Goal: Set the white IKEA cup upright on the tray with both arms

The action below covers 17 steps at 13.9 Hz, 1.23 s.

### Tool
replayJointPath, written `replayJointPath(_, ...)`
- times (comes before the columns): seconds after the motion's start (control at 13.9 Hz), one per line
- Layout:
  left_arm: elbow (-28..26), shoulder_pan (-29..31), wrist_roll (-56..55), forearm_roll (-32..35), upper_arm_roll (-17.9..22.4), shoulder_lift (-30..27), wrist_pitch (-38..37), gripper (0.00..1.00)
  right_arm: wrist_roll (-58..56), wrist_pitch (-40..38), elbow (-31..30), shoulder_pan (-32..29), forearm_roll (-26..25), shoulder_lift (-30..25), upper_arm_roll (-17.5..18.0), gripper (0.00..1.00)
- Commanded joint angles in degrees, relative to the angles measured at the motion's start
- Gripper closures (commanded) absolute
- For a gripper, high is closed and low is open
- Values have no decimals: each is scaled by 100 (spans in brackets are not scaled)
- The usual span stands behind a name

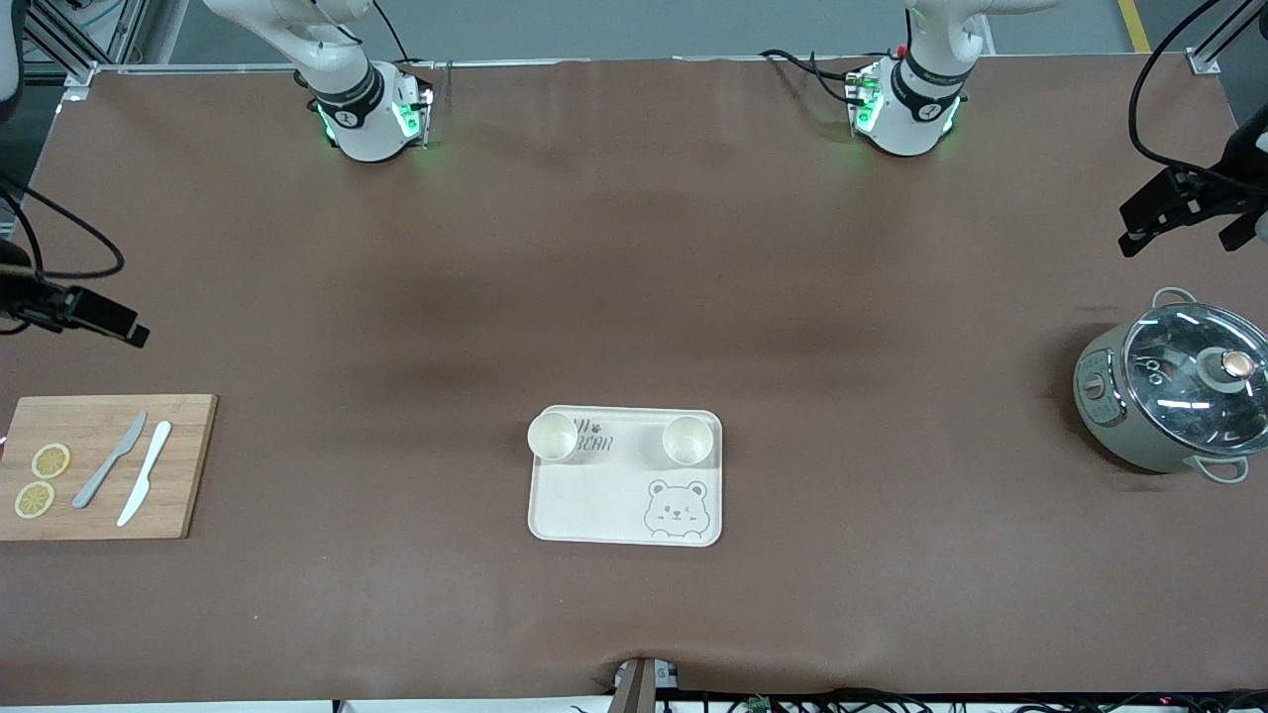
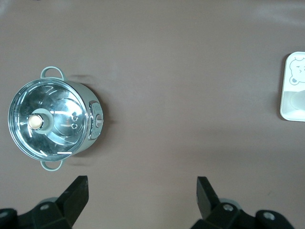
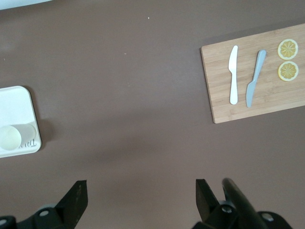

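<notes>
Two white cups stand upright on the tray mid-table, well apart from my fingers: my left gripper waits spread wide near the pot, my right gripper equally wide near the cutting board.

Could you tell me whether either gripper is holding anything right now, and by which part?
Nothing is held. Left gripper over bare table by the pot, right gripper between tray and cutting board; both jaws open, empty.
</notes>
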Motion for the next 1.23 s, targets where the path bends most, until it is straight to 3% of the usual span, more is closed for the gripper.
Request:
replayJointPath(0.0, 60, -25, 59, -261, 10, -56, -380, 0, -255, 223, -969, -125, -153, -780, 97, 0)
replayJointPath(0.14, 77, -16, 67, -393, 2, -91, -714, 0, -607, 242, -1252, -160, -153, -992, 97, 0)
replayJointPath(0.5, 394, -78, -20, -447, 10, 40, -865, 0, -1451, 242, -1113, -221, 14, -957, 115, 0)
replayJointPath(1.15, 622, -34, 41, -420, 10, 163, -918, 0, -1425, 259, -1068, -265, -12, -940, 106, 0)
